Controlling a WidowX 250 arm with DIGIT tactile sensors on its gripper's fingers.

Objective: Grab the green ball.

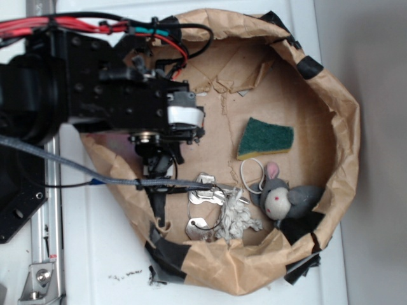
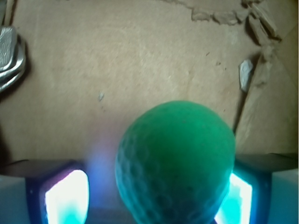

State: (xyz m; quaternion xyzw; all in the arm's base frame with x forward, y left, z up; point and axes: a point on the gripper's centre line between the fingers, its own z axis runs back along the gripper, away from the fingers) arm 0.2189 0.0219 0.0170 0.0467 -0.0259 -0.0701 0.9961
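From my wrist cam the green ball (image 2: 175,161) sits right between the gripper (image 2: 154,196) pads, low centre of view, w/ brown cardboard floor (image 2: 117,60) behind it. Right pad (image 2: 236,198) looks pressed against the ball's side; left pad (image 2: 67,196) shows a wide gap to it, so fingers are open around the ball, not clamped. Both pads glow blue-white. Ball surface is dimpled, matte.

In the exterior cam the ball itself is hidden under the arm. Gripper (image 1: 159,162) hangs over the left side of the paper-lined bin (image 1: 343,108), wrist over the floor near the left wall. Grey cable (image 1: 76,171) runs across from the left edge.

Other stuff in the bin: sponge (image 1: 266,138), green top, yellow base, right of centre; grey toy mouse (image 1: 286,197) w/ pink ear near the lower-right wall, white cord loop (image 1: 251,175) just beside it; bunch of keys (image 1: 203,203) and a pale crumpled wad (image 1: 238,216) near the bottom wall, touching each other. Keys also show at the left edge of wrist cam.
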